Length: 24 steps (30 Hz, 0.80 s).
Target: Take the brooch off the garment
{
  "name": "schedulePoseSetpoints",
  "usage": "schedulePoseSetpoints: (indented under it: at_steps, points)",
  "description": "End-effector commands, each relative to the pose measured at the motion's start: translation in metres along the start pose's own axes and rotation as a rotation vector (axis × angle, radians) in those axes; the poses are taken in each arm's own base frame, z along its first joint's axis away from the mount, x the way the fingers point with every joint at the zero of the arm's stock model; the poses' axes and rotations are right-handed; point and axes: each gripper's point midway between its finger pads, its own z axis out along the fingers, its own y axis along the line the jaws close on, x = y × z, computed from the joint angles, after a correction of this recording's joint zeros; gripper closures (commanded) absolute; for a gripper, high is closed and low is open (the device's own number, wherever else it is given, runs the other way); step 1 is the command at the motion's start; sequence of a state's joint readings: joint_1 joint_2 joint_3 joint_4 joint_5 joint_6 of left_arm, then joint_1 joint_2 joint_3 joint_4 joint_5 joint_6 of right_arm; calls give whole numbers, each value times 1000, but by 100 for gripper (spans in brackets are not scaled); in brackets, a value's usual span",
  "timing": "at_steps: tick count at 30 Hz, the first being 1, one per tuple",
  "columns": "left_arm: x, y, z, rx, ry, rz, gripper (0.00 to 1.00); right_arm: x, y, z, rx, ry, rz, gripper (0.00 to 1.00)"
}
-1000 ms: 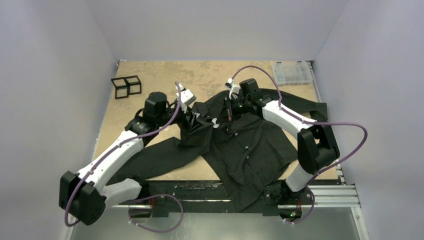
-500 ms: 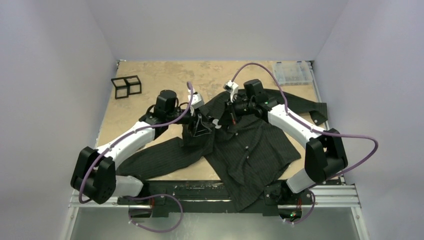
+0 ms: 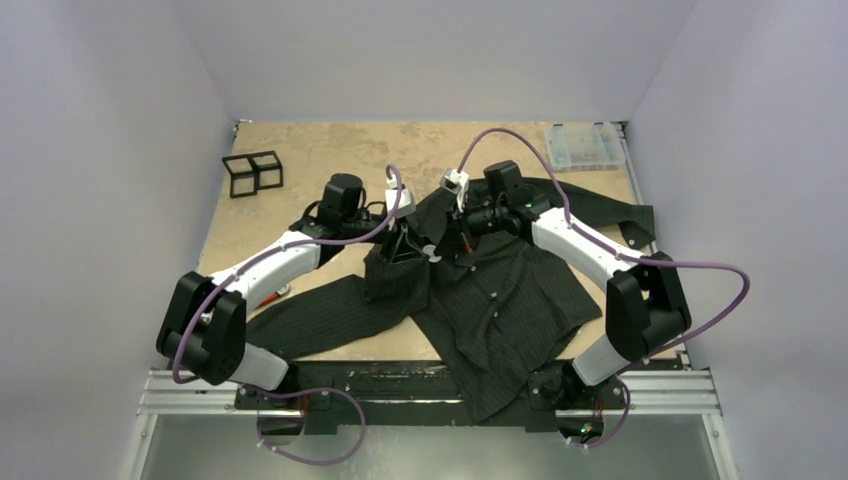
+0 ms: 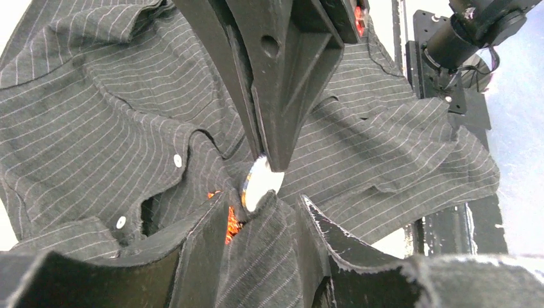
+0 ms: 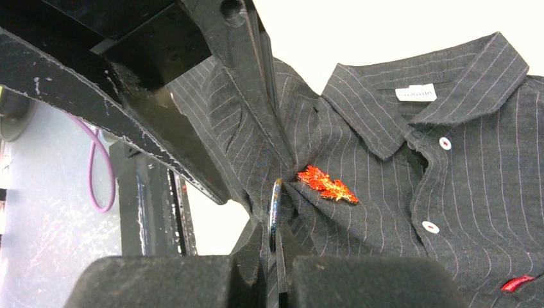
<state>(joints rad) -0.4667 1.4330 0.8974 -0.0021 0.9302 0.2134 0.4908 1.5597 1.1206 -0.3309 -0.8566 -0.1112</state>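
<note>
The black pinstriped garment [image 3: 500, 300] lies spread on the table, collar at the far side. The brooch is an orange-red leaf shape [image 5: 327, 185] pinned left of the button row; its edge also peeks out in the left wrist view [image 4: 228, 223]. A round silvery disc [image 4: 260, 183] sits at the fabric behind it. My right gripper [image 5: 274, 247] is shut on this disc, seen edge-on [image 5: 276, 205]. My left gripper [image 4: 260, 208] is closing on a raised fold of the garment just beside the disc. Both grippers meet tip to tip in the top view: left [image 3: 408, 252], right [image 3: 442, 248].
A black wire cube frame [image 3: 252, 173] stands at the far left of the table [image 3: 330, 150]. A clear plastic box [image 3: 585, 145] is at the far right. A small red label [image 5: 516, 282] shows lower on the shirt. One sleeve [image 3: 310, 315] trails toward the left arm's base.
My left arm has swung right and forward, bringing its gripper up against the right gripper. The right gripper has shifted slightly.
</note>
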Motion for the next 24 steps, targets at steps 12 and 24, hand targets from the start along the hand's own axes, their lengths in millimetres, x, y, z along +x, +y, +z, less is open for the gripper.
schedulePoseSetpoints:
  at_steps: [12,24]
  points:
    - [-4,8,9,69,19,62,76,-18,15,0,-91,-24,-139,100]
    - [-16,-3,13,130,-11,-8,83,-19,20,-1,-107,-29,-167,100]
